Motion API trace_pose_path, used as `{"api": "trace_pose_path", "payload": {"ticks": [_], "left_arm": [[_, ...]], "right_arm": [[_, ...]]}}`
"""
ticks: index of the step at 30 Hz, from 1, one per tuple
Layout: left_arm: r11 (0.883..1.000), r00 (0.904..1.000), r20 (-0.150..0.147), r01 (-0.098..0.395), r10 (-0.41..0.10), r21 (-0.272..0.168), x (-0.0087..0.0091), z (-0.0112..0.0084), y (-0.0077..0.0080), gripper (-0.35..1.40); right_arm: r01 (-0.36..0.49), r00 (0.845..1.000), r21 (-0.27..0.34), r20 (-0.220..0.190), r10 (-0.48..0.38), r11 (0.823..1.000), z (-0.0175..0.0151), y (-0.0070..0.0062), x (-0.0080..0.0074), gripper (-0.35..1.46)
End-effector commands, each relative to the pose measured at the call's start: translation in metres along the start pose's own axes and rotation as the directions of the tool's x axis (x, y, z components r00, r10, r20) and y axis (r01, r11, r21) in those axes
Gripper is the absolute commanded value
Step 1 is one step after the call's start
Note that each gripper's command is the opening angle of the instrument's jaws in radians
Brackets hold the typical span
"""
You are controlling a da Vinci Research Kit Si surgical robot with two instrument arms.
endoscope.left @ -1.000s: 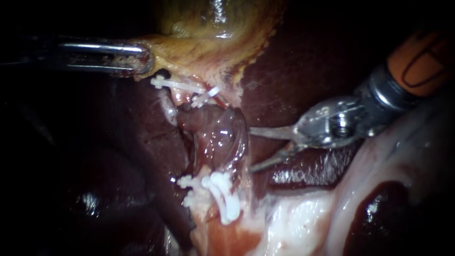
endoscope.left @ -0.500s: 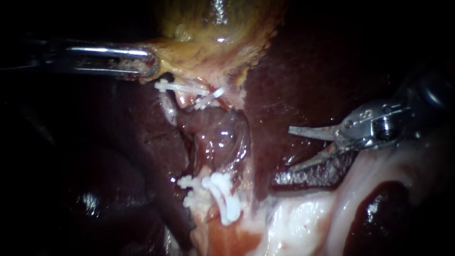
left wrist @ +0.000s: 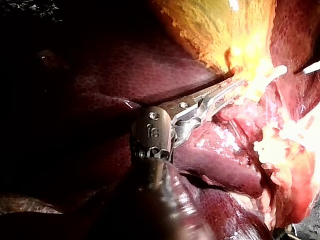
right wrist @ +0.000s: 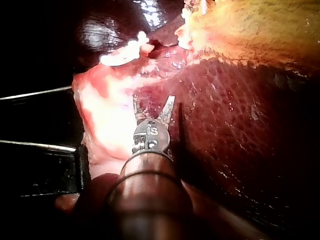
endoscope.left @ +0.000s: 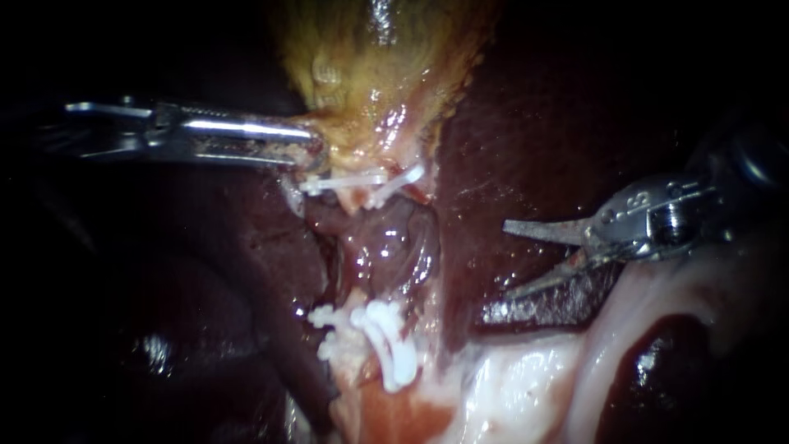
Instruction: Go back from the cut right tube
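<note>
Two instruments are in view, doing different jobs. The left instrument (endoscope.left: 316,154) comes in level from the left, and its jaws are clamped on the lower yellow edge of the gallbladder (endoscope.left: 370,74). The left wrist view confirms this grip (left wrist: 234,87). It appears to hold the gallbladder up and away so the clipped area below stays stretched and exposed. The right instrument (endoscope.left: 505,259) lies over the dark liver (endoscope.left: 526,123), well apart from the clips. A clear gap shows between its two slim blades and they hold nothing, as the right wrist view agrees (right wrist: 154,100). That position fits the task: the blades are off the tissue and point toward the site from a distance. The cut tube (endoscope.left: 386,247) lies in the glistening strip between the upper clips (endoscope.left: 353,179), just under the gallbladder edge, and the lower clips (endoscope.left: 386,337), which are bunched near the pale tissue (endoscope.left: 526,386). Its cut ends cannot be told apart clearly, so which stump belongs to the right tube is left undetermined. In my judgement the retreat is largely done. What is left is to keep the open blades clear of the liver surface beneath them, since a scrape there is the main hazard.
</note>
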Motion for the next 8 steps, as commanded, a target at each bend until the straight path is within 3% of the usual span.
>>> {"api": "trace_pose_path", "payload": {"ticks": [1,8], "left_arm": [[1.000,1.0000,-0.001,0.000,0.000,0.001,0.0001,0.0000,0.0000,-0.35],[1.000,1.0000,0.002,0.007,-0.007,-0.006,0.0002,-0.0003,0.0002,-0.35]], "right_arm": [[0.000,1.000,0.000,0.000,0.000,1.000,0.0000,0.0000,0.0000,1.43],[-0.003,1.000,0.001,0.001,0.003,1.000,0.0002,0.0004,0.0000,1.43]]}}
